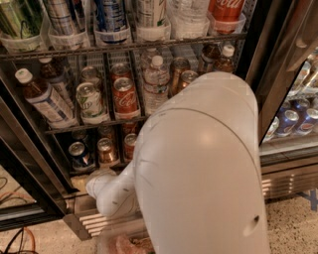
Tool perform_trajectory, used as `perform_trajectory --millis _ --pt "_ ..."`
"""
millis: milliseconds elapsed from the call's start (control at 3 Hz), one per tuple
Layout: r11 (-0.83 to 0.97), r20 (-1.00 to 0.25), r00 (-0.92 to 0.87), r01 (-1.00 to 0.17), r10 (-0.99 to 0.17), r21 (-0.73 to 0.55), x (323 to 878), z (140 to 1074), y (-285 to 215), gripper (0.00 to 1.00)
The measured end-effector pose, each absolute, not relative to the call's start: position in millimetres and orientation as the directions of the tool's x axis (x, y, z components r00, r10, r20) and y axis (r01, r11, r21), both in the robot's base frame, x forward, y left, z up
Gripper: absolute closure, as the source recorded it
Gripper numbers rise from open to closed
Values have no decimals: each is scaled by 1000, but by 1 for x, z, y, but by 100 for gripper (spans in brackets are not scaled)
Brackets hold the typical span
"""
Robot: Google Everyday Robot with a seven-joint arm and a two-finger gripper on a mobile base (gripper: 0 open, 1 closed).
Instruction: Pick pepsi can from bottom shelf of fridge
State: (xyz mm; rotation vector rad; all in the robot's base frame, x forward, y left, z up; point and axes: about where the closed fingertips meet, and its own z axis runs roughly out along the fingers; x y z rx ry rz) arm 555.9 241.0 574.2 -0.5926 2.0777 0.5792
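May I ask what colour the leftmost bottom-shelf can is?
The pepsi can is blue, silver-topped (camera view); gripper just below it.

coca-cola script on red cans.

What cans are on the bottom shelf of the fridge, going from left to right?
Blue pepsi can → gold-brown can → red can, then the robot's white arm hides the rest. The gripper sits just below and in front of the pepsi can.
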Motion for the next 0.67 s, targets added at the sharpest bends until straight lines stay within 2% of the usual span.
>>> perform_trajectory --millis 667 --pt "748 -851 -485 -638 -204 184 570 579 255 25"
